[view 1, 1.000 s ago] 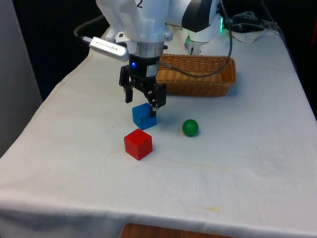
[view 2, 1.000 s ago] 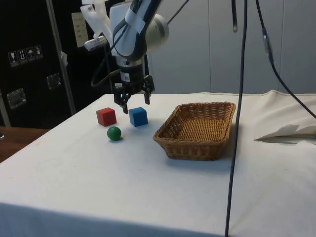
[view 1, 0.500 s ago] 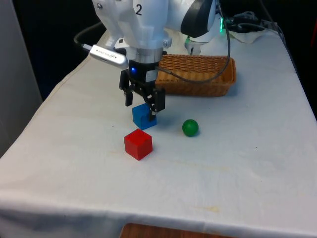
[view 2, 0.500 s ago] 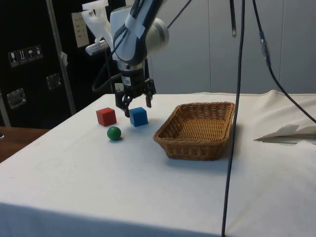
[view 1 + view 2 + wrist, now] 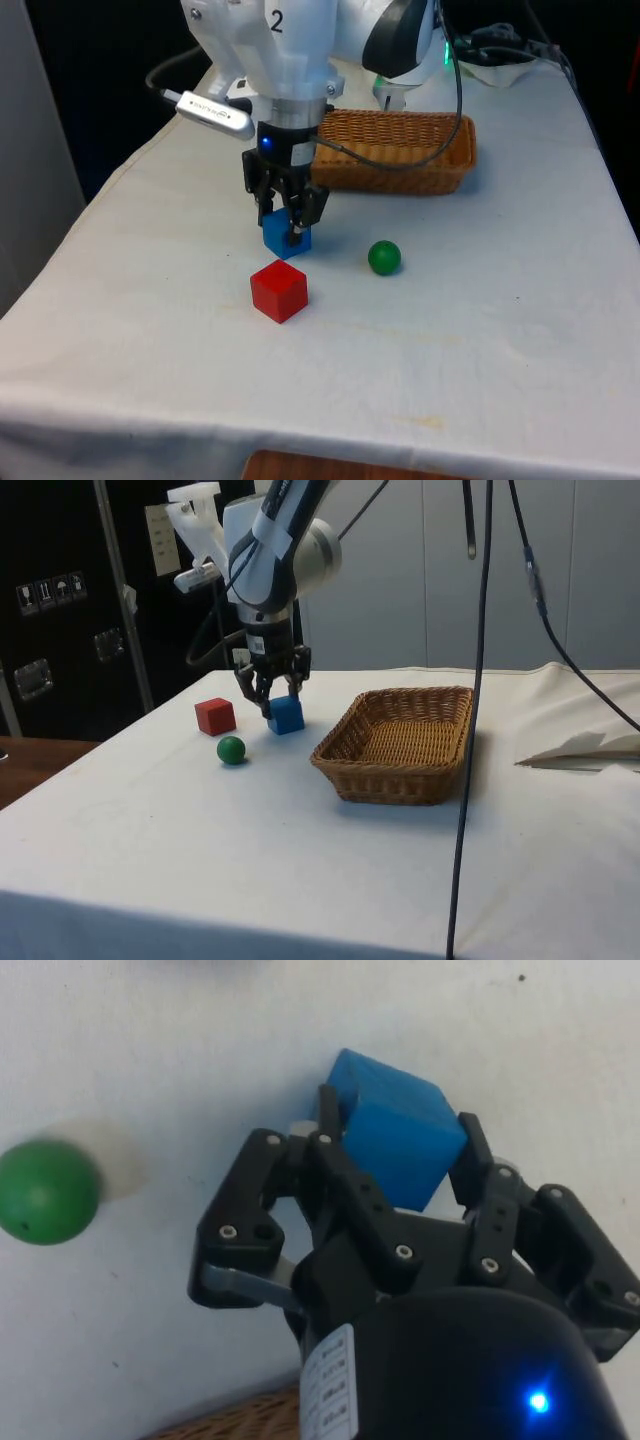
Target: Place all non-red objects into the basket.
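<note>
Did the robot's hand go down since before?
Yes. The gripper dropped lower toward the table, and its fingers now sit either side of the blue block.

Markings inspected — little can be read. In the side view, a dark cabinet [image 5: 45,630] carries a row of small white handling symbols [image 5: 52,590], one shaped like an umbrella — no wording legible. A pale notice [image 5: 158,527] hangs beside it; its print cannot be read. The blocks, ball and basket bear no lettering.
</note>
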